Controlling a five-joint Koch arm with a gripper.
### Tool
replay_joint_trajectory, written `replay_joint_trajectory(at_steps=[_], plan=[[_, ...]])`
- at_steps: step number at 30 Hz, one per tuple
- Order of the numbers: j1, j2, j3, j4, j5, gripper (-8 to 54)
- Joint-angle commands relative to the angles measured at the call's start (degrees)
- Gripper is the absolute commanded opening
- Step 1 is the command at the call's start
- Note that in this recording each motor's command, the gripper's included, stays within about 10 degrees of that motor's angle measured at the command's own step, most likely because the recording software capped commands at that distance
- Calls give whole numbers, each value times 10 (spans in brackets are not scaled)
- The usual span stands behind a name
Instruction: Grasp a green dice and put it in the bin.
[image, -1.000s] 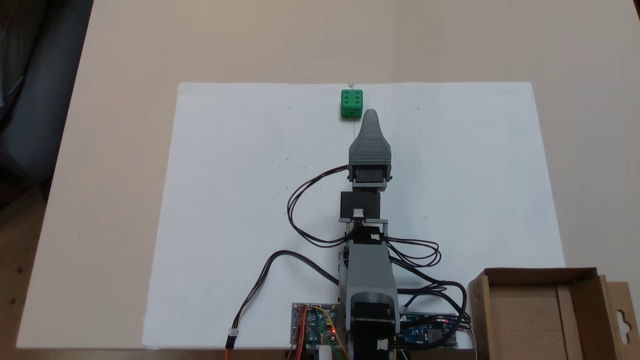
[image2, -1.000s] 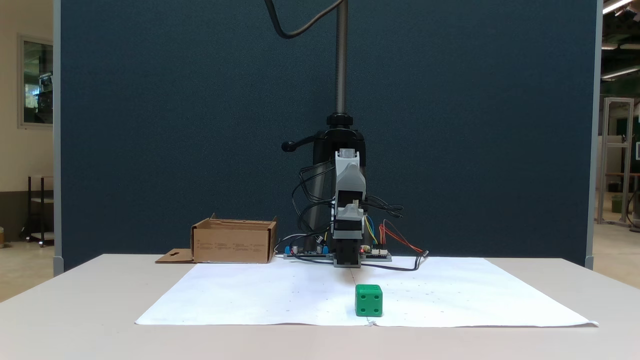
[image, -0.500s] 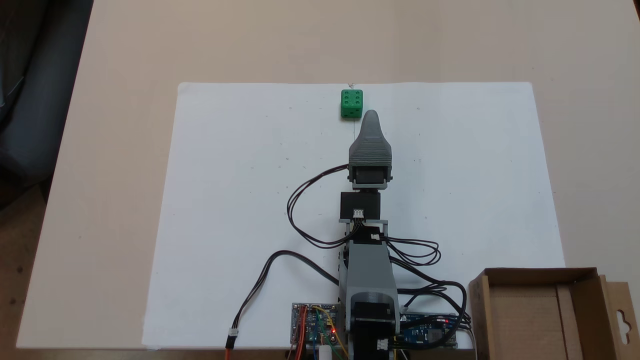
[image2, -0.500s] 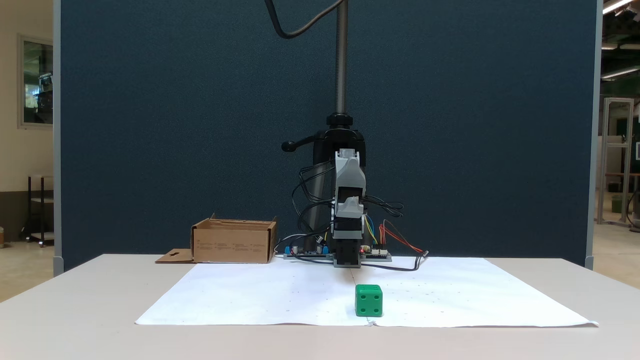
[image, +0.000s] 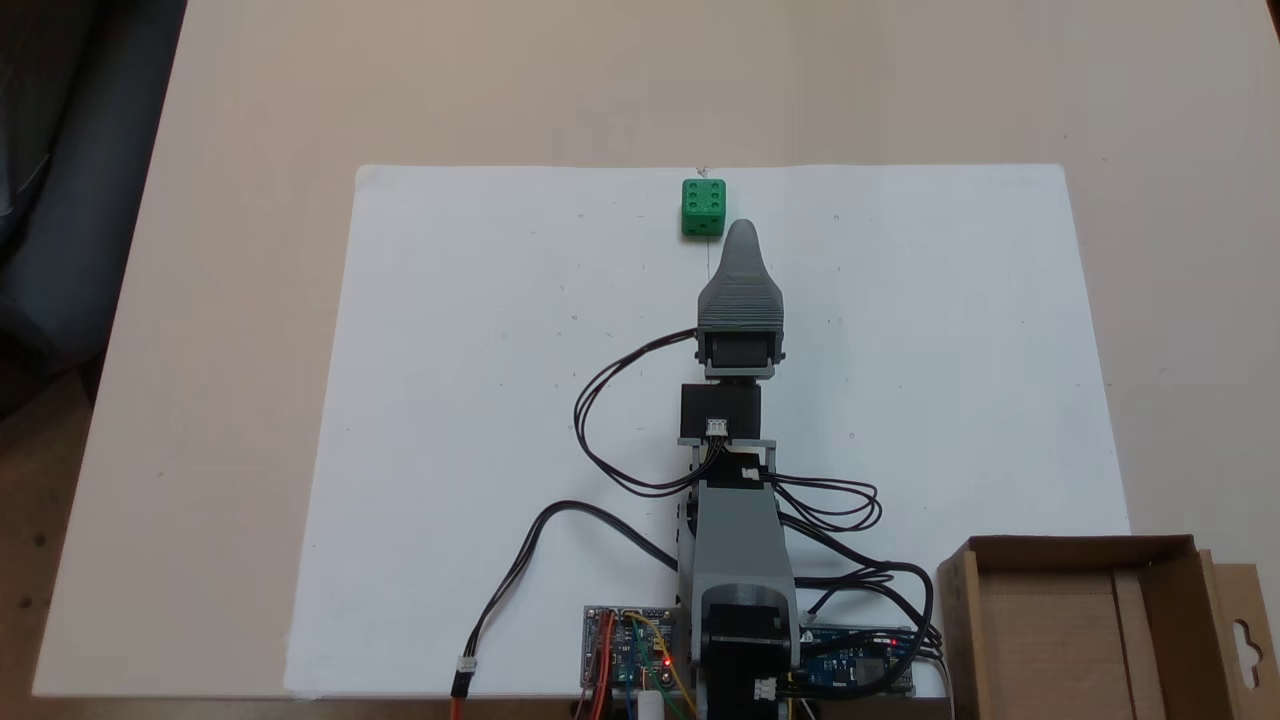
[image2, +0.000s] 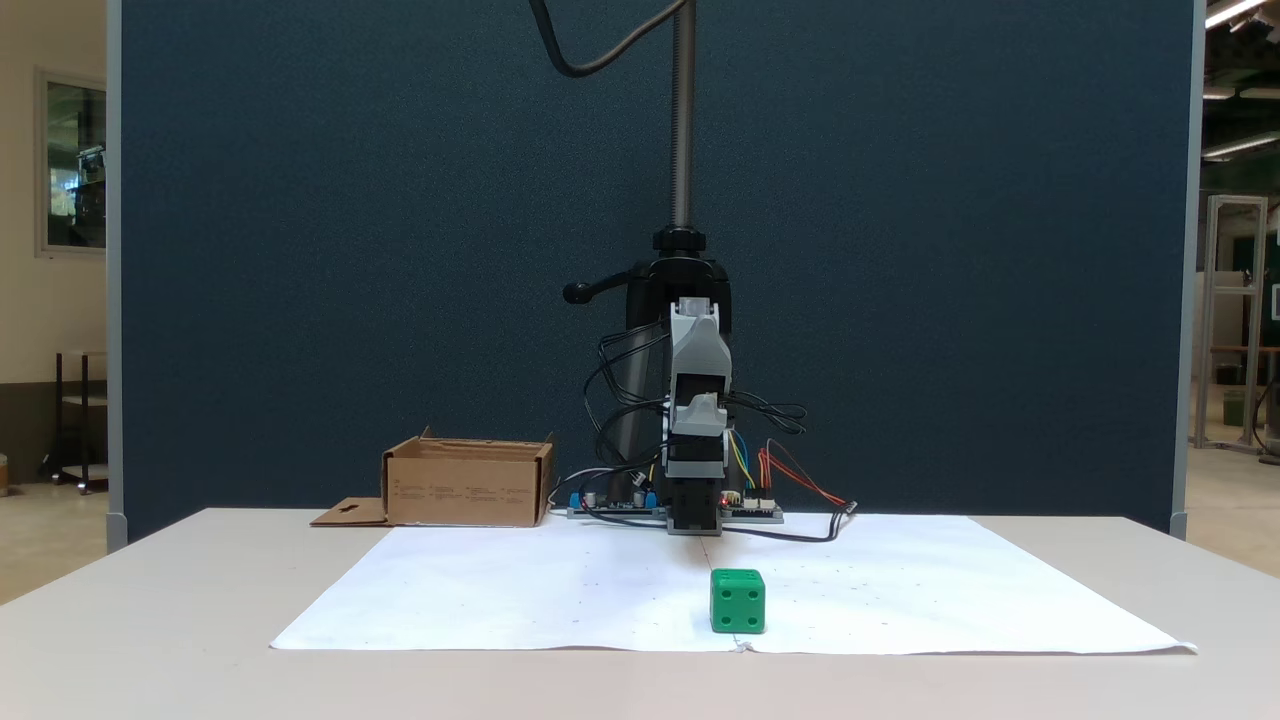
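Green dice (image: 704, 207) (image2: 738, 601) sits on white paper (image: 480, 400), just past the jaws' tip, untouched. Gripper (image: 741, 232) hovers; open or closed, can't tell. Bin (image: 1075, 625) well behind.

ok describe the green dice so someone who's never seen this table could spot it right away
A large white paper sheet covers the middle of the table. The green dice sits near the sheet's far edge, just beyond the gripper tip. It is the only bright green cube there.
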Motion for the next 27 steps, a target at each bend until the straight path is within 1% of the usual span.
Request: replay_joint_trajectory(at_steps=[1, 10, 21, 23, 24, 25, 27], plan=[[15, 62, 16, 25, -3, 419], [14, 64, -183, 387, -3, 418], [15, 61, -516, 823, 11, 418], [14, 45, -594, 941, 17, 418], [14, 11, -648, 965, 21, 418], [13, -7, -707, 1031, 22, 418], [15, -91, -786, 1096, 25, 418]])
